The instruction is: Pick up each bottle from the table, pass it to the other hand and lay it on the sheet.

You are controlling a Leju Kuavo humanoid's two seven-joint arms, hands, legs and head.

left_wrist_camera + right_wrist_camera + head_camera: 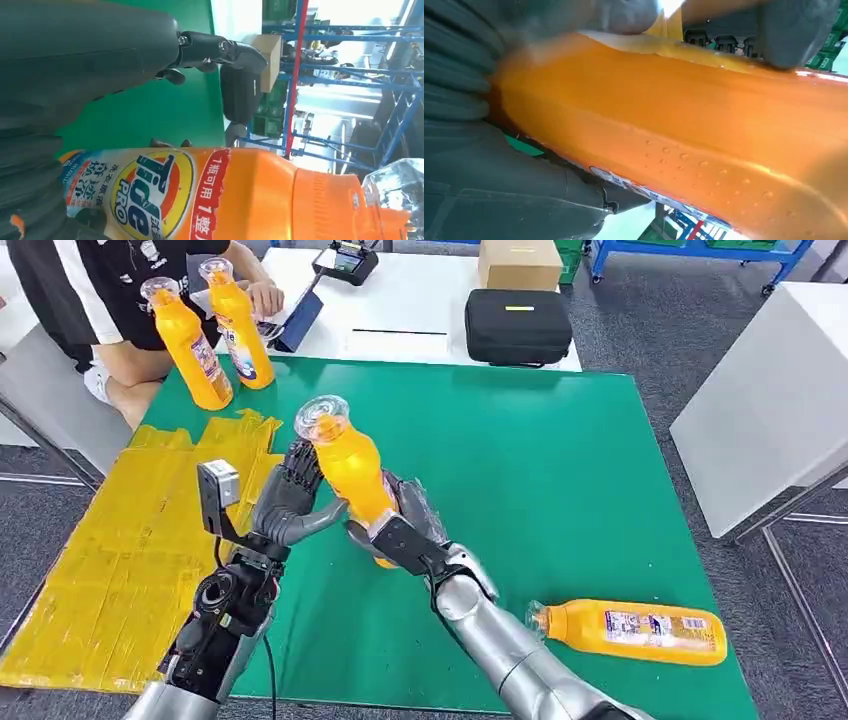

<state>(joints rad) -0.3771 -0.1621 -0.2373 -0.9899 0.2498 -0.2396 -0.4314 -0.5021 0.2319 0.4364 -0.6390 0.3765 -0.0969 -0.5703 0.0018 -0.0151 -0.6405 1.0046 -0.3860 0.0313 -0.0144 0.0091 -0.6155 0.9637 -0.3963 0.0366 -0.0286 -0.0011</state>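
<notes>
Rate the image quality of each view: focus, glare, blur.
Head view: even light and sharp, with a mild sheen on the green table. Left wrist view: the held bottle label is readable, while the background windows are blown out. Right wrist view: too close, with soft focus and glare streaks on the orange surface.

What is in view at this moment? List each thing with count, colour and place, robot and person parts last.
held bottle: 1, orange with clear cap, upright above the mat, between both hands
standing bottles: 2, orange, far left corner of the mat
lying bottle: 1, orange, on its side at the mat's near right
mat: 1, green, covers the table
sheet: 1, yellow, left side of the table
case: 1, black, on the white table behind
box: 1, cardboard brown, behind the case
person: 1, seated at far left
right hand: grips the held bottle's lower part
left hand: fingers spread beside that bottle
</notes>
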